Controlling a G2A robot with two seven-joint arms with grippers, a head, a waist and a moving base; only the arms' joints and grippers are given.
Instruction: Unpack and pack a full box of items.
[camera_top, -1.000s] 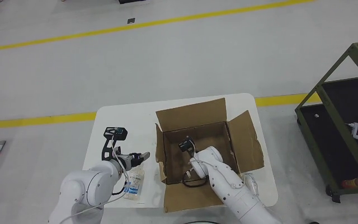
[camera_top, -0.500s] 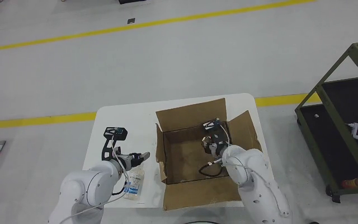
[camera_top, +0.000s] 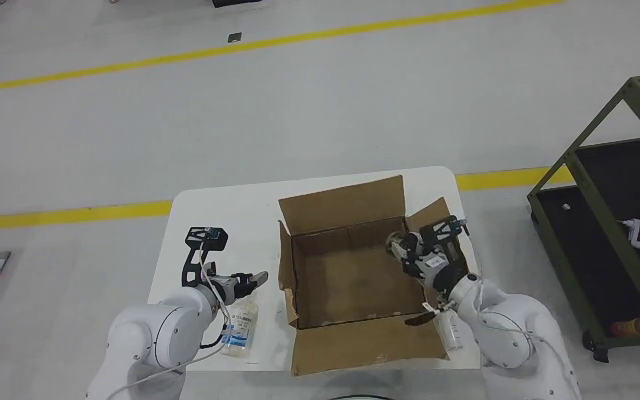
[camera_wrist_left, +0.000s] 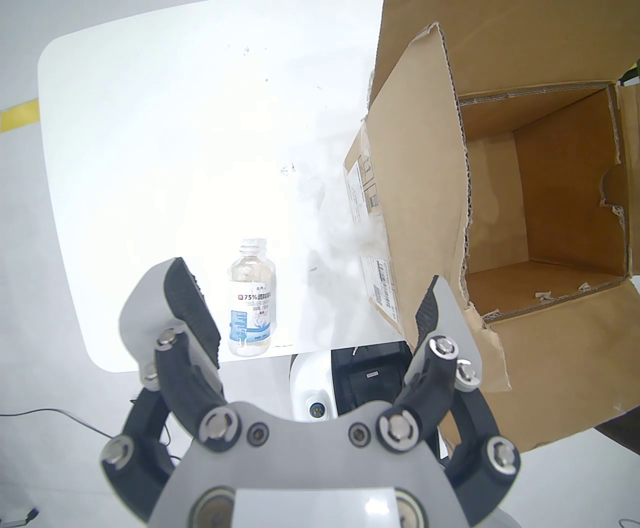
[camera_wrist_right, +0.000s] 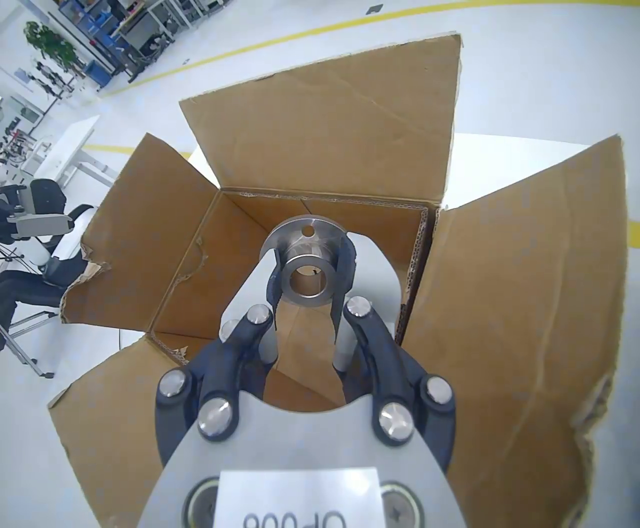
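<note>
Right fingers (camera_wrist_right: 346, 272): closed on the neck of a steel flanged bushing (camera_wrist_right: 320, 230), one pad on each side. The grip looks square.
Bushing axis: the bore runs along my reach, open end facing back at my wrist, flange at the far end past the fingertips.
Bushing position: held in the air over the right side of the cardboard box (camera_top: 345, 205), just inside its right flap (camera_top: 445, 250).
Key relation: bare worktop (camera_top: 225, 215) lies on the outer side of that flap from my right fingers. I judge the set-down has to clear the flap's edge first, and the strip beyond it is narrow.
Left fingers (camera_wrist_left: 192, 305): spread wide, holding nothing, hanging above a clear labelled bottle (camera_wrist_left: 251, 300).
Bottle: lying on its side on the worktop just below and between the left pads, cap pointing away from them, beside the box's left wall.
Nearer arm: right for the bushing, left for the bottle.
Box contents: floor looks bare apart from small scraps.
Outside the box: a clear container (camera_top: 450, 330) sits by the front right corner, under my right arm.
Progress: unpacking looks almost finished.
</note>
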